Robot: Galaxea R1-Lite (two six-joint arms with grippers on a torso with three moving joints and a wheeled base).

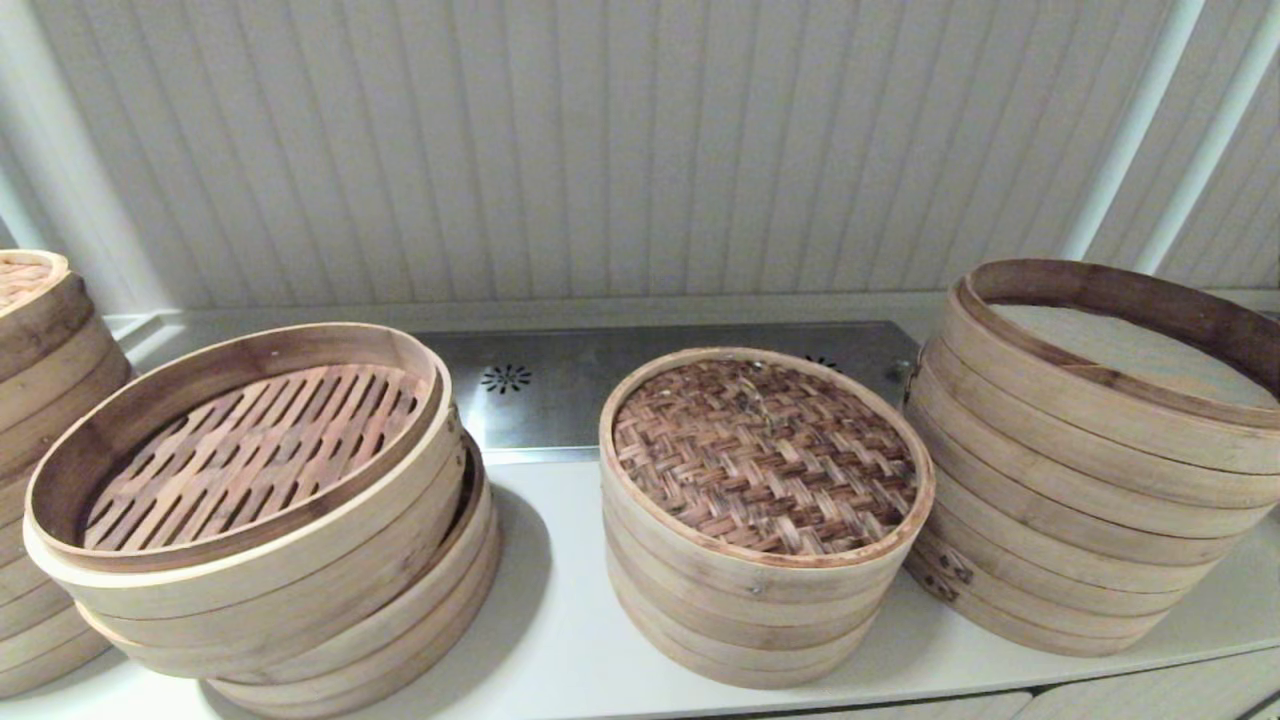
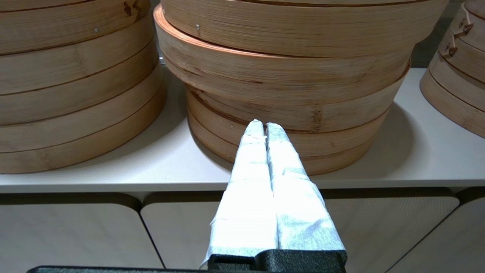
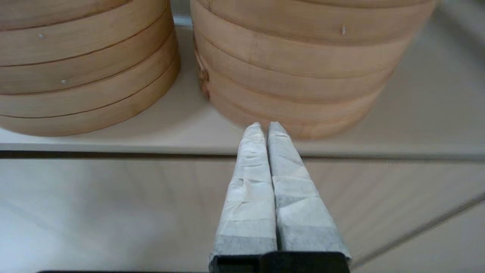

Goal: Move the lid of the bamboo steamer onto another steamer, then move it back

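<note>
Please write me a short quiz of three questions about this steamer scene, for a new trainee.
1. True or false: the bamboo steamer lid lies on the middle stack.
2. Which has a slatted floor? A) leaning stack B) another steamer
3. Fill in: both the left hand and the right hand are ____ and hold nothing.

Key: 1 true; 2 A; 3 shut.

Soft, even overhead light; stacks cast faint shadows on the counter (image 1: pixel 560 600) toward 3 o'clock. Right wrist view blurs at 12 o'clock; the head view bows at its edges.
</note>
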